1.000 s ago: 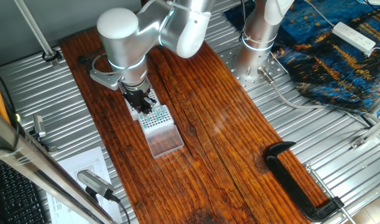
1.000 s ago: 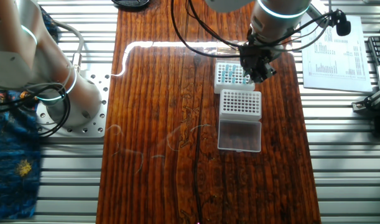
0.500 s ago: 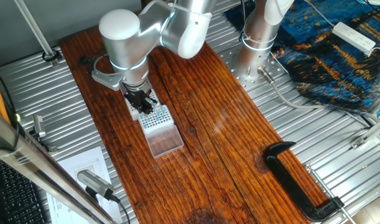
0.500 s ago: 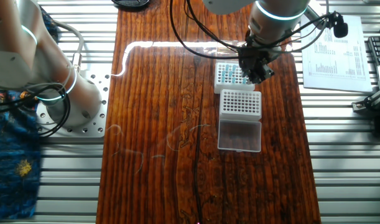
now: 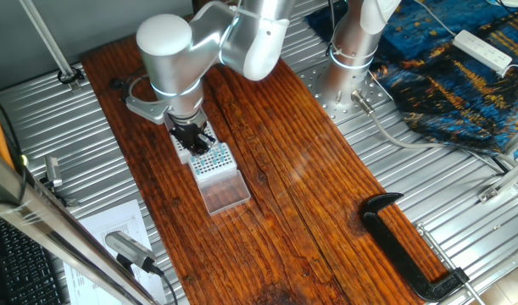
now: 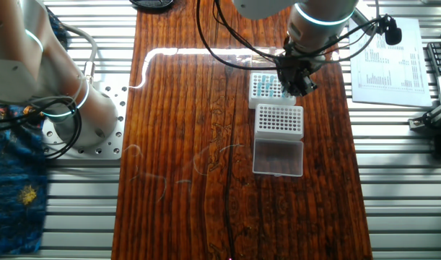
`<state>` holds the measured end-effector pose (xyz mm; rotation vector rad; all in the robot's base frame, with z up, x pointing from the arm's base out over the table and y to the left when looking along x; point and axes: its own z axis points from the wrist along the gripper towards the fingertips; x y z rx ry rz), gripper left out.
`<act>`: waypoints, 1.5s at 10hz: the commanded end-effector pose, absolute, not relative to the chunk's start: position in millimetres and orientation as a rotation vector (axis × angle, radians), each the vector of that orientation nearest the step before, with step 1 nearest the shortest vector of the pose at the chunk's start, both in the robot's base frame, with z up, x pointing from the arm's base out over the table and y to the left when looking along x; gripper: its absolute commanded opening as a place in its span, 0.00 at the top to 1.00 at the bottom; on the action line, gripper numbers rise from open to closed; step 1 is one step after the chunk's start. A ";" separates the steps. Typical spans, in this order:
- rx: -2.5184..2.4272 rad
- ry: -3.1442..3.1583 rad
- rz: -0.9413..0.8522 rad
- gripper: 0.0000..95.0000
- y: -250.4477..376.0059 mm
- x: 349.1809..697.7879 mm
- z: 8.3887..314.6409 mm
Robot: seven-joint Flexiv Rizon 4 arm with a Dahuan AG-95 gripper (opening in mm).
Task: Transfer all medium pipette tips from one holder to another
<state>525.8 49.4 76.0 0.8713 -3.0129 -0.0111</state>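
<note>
Two white tip racks sit end to end on the wooden board. The far rack holds the medium pipette tips, seen as small teal dots. The near rack shows a grid of holes, with its clear lid lying open beside it. My gripper hangs over the right side of the far rack, close to the seam between the racks. In one fixed view the gripper hides most of the far rack, next to the near rack. Its black fingers are close together; I cannot tell if they hold a tip.
A black clamp lies at the board's corner. A printed sheet lies on the metal table beside the racks. The arm's base and a blue patterned cloth sit across the board. Cables trail near the far rack.
The arm has shifted slightly toward the far rack; the gripper stays low over it. The racks have not moved.
</note>
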 end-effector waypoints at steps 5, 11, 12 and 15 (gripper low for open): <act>0.889 -3.002 -0.017 1.00 49.0 526.3 96.6; 0.940 -2.959 -0.012 1.00 51.4 519.4 148.8; 0.949 -2.943 -0.019 1.00 48.9 518.8 152.3; 1.024 -2.912 -0.034 1.00 26.1 514.2 162.3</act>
